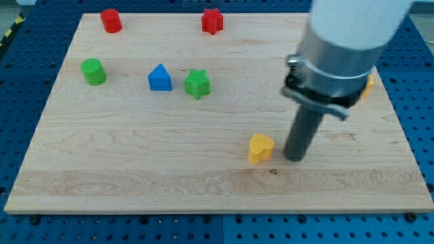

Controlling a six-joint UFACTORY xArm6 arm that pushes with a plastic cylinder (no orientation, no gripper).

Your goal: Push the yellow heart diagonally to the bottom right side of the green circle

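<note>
At the view's left, a green circle (93, 71), really a short round cylinder with a smooth matte top, stands on the pale wooden board (135, 169), whose grain runs in long streaks from side to side. Above it, near the board's top edge, sits a red cylinder (111, 20) of the same stubby build. Moving right, a blue block (160, 78) shaped like a little house with a peaked top stands near a green star (197, 83) with ridged, ribbed sides; the two are close but apart. Further up, a red star (212, 21) rests by the top edge.

Right of centre and toward the view's bottom lies the yellow heart (260, 148), a chunky plastic piece with two rounded lobes on top and glossy orange-yellow sides, well apart from the green circle, below and to its right. Just to the heart's right stands the dark rod, and my tip (296, 158) rests on the board just beside the heart; whether they touch I cannot tell. There is no claw here to open or close, only the plain rod under a grey and white arm housing. Behind that housing, at the view's right, a sliver of another yellow block (368, 85) peeks out, its shape hidden. Blue perforated metal (420, 41) surrounds the board.
</note>
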